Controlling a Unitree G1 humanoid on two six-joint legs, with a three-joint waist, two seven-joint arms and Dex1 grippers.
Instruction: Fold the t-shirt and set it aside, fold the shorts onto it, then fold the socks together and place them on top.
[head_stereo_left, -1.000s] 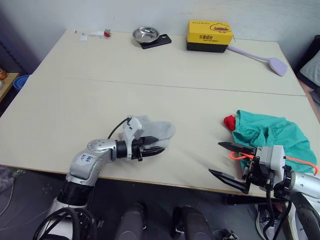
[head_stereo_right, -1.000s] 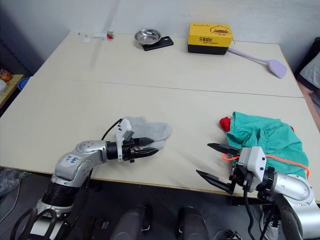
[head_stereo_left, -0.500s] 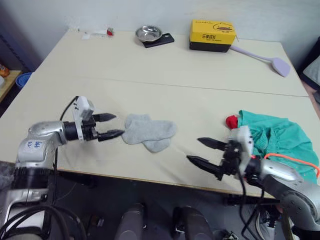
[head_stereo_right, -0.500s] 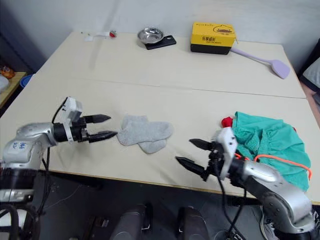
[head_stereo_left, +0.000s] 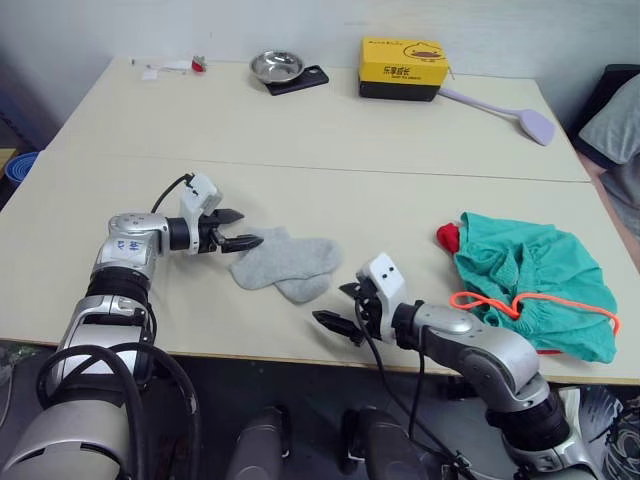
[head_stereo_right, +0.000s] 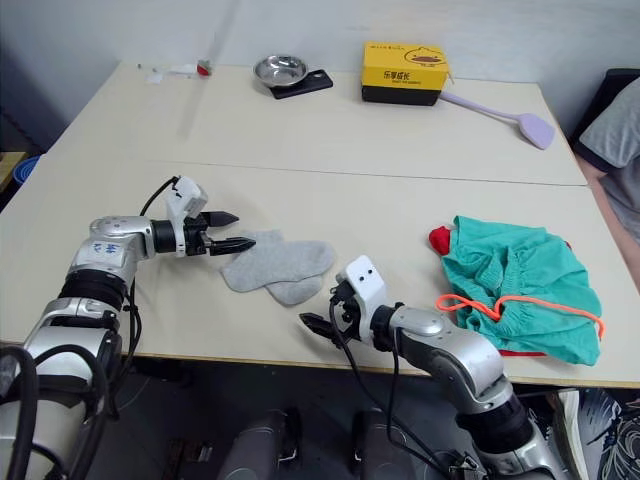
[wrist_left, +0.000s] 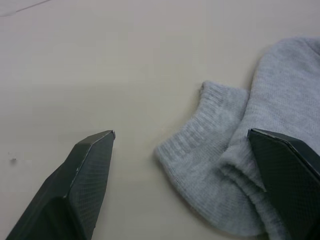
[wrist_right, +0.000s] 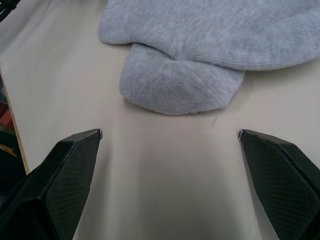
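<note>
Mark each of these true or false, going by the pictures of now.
1. Both hands are open. True: left hand and right hand each show spread fingers.
2. The socks lie on top of the shorts. False: they lie on the bare table, apart from the shorts.
3. The shorts cover most of the t-shirt. True.
4. The right hand grips a sock. False: it holds nothing.

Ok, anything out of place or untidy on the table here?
The teal-green cloth shorts lie in a rumpled heap, not a neat fold, with their orange drawstring looping loose on top. The bright red t-shirt under them peeks out at the edges. The two light-grey socks lie overlapped and unfolded.
</note>
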